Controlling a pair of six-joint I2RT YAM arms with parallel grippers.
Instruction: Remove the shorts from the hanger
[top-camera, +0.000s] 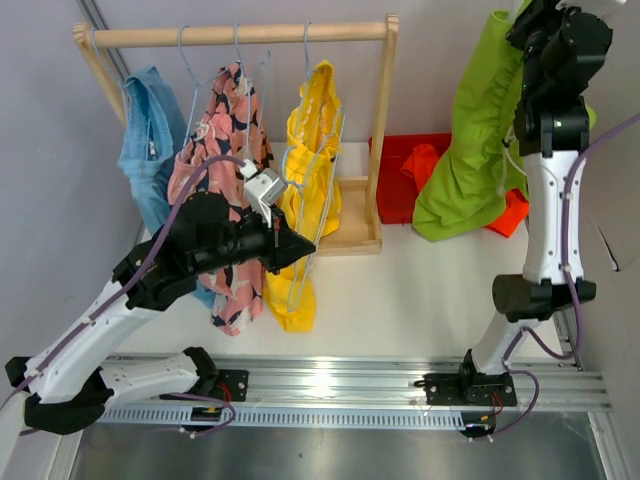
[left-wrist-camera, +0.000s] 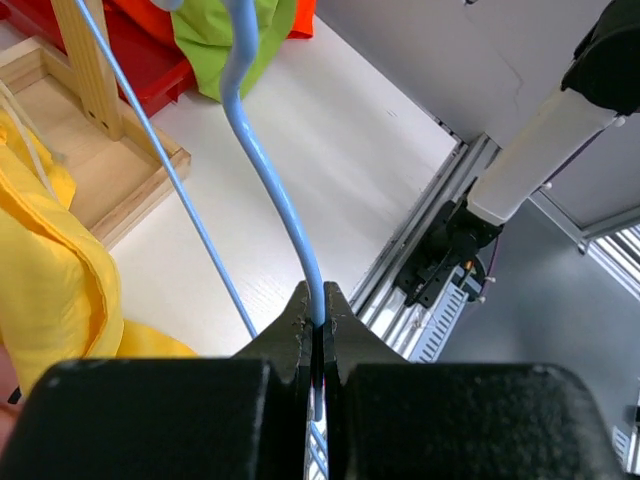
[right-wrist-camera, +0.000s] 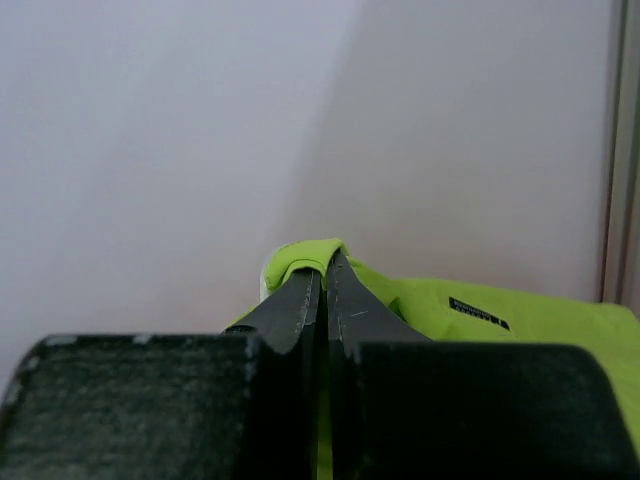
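The left gripper (left-wrist-camera: 318, 310) is clenching the wire of a light blue hanger (left-wrist-camera: 265, 170) beside the yellow shorts (left-wrist-camera: 50, 270) on the wooden rack (top-camera: 240, 35). The right gripper (right-wrist-camera: 322, 275) is pinching the lime green shorts (right-wrist-camera: 450, 310) — holding them up near the red bin (top-camera: 390, 205) where the orange shorts (top-camera: 422, 162) are lying. The pink shorts (top-camera: 225, 170) and light blue shorts (top-camera: 150, 140) are hanging on the rack.

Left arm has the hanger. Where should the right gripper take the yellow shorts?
Probably the loose bottom end of the yellow shorts, which hangs free below the left gripper. Come from the right: the pink shorts and the left arm crowd the other side.
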